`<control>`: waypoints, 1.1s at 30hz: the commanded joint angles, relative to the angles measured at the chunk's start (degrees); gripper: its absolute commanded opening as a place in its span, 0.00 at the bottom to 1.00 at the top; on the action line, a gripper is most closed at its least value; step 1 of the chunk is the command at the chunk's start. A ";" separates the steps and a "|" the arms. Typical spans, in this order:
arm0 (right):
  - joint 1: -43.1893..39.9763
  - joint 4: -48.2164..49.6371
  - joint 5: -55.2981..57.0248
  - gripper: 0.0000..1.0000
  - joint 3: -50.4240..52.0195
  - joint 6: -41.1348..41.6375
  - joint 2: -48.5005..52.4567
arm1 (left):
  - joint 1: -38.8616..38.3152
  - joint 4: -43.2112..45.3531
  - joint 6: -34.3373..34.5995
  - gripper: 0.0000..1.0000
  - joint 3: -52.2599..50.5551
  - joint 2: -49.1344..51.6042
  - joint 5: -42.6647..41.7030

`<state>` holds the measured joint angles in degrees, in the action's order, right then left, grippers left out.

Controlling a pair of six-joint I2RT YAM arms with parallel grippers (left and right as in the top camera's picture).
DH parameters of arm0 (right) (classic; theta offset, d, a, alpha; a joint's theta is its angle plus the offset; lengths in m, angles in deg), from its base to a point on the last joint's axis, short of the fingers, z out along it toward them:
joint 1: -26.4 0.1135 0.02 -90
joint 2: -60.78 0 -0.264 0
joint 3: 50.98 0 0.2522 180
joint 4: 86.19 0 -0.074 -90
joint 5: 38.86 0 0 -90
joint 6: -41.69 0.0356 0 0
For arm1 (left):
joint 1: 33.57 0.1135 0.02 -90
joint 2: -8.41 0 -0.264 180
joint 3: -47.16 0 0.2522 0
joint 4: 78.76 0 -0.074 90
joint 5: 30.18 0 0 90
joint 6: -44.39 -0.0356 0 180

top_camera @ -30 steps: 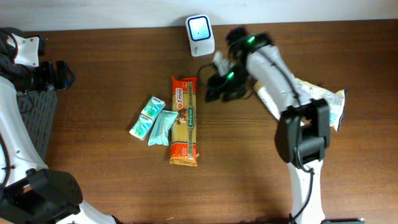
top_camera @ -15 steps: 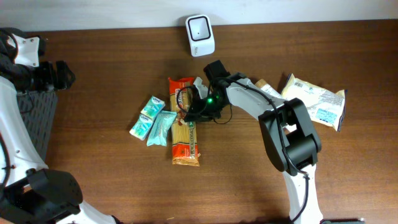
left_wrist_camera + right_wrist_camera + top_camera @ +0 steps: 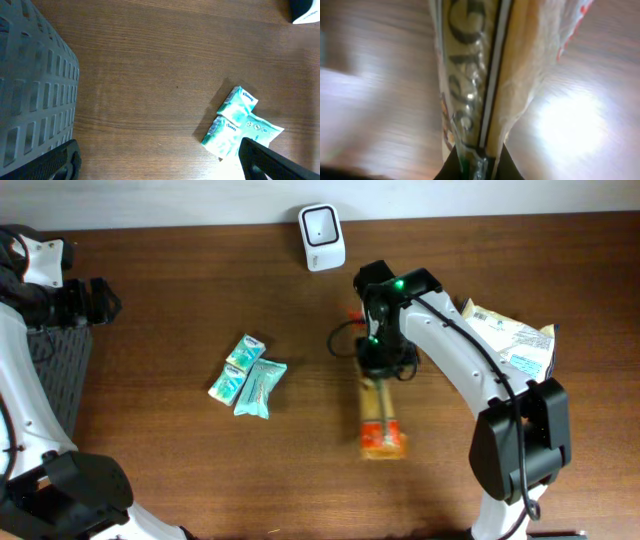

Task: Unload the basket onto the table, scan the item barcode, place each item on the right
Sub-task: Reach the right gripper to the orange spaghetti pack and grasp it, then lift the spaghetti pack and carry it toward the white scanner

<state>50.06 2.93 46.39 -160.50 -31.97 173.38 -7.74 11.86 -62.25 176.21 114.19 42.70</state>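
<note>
A long orange and yellow spaghetti packet point(image 3: 382, 425) hangs lengthwise from my right gripper point(image 3: 381, 362), right of the table's middle. In the right wrist view the packet point(image 3: 480, 75) runs down the middle of the frame, blurred, and my right gripper point(image 3: 478, 167) is shut on its clear film near the middle. The white barcode scanner point(image 3: 322, 223) stands at the back edge, apart from the packet, to its upper left. My left gripper point(image 3: 100, 298) stays at the far left, open, with nothing between its fingers point(image 3: 55, 161).
Two teal tissue packs point(image 3: 247, 375) lie left of centre; the left wrist view shows the tissue packs point(image 3: 240, 125) near the right finger. A grey slotted basket point(image 3: 30, 90) sits at the left edge. A pale snack bag point(image 3: 512, 340) lies at the right.
My right gripper shut on the spaghetti packet, which lay beside the tissue packs, and carried it right. The left arm has not moved.
</note>
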 commanded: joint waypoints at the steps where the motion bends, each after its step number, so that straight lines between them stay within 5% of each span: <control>1: -0.07 -3.26 18.80 0.04 -1.03 2.62 2.80 | 0.11 0.07 0.57 0.99 0.00 0.39 0.00; 7: 2.34 -0.92 18.97 0.05 -1.03 2.58 10.38 | 0.11 0.07 0.57 0.99 0.00 0.39 0.00; 12: 10.38 6.95 10.25 0.36 -1.03 2.62 11.47 | 0.11 0.04 0.57 0.99 -0.02 0.39 0.00; 19: 17.16 11.34 10.34 0.54 -1.03 2.43 11.47 | 0.11 0.07 0.57 0.99 -0.02 0.39 0.00; 27: 0.90 5.33 -2.97 0.57 -9.66 -2.86 8.02 | 0.11 0.07 0.57 0.99 -0.02 0.39 0.00; 28: -4.13 4.68 -8.15 0.71 -9.51 -5.70 8.24 | 0.11 0.07 0.57 0.99 0.00 0.39 0.00; 33: -12.98 5.53 -23.56 0.72 -3.45 -18.10 10.05 | 0.11 0.07 0.57 0.99 0.00 0.39 0.00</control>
<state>38.30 8.28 33.12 -167.91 -42.33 183.30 -7.74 11.84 -62.25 176.21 114.19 42.72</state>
